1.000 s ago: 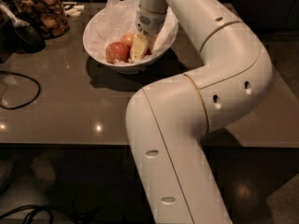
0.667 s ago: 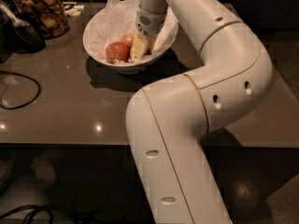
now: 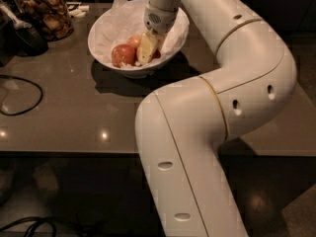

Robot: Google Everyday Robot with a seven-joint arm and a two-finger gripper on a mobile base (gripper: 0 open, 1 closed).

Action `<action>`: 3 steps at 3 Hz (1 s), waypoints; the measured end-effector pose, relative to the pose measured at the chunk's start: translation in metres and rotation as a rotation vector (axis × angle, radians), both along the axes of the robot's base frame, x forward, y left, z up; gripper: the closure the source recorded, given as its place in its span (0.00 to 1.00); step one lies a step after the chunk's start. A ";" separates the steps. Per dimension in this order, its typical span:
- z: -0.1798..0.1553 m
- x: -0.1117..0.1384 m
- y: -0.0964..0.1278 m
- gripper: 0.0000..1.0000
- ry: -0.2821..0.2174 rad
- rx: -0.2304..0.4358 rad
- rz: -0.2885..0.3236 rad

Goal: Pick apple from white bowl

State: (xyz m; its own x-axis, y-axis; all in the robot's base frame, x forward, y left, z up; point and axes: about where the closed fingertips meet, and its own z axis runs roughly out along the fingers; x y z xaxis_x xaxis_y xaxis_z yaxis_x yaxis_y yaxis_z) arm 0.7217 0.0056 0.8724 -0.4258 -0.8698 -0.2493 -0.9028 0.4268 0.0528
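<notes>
camera view: gripper (image 3: 147, 50) in glossy bowl (image 3: 99, 54)

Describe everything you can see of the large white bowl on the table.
The large round glossy white bowl sits upright on the grey-brown table, near its far edge. Its sloping sides are lined with crumpled white paper that pokes above the rim. Inside lie a small red-orange apple and other fruit partly hidden by the robot's tool, which reaches down into it.
</notes>
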 end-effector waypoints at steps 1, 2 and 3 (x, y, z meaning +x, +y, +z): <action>0.020 -0.004 -0.008 1.00 -0.052 0.012 -0.003; 0.045 -0.019 -0.020 1.00 -0.083 0.017 -0.014; 0.071 -0.038 -0.030 1.00 -0.106 0.047 0.003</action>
State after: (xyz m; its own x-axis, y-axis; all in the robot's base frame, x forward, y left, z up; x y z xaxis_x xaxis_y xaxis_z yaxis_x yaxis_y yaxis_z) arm 0.6834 -0.0241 0.9438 -0.3920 -0.8574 -0.3335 -0.9058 0.4230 -0.0229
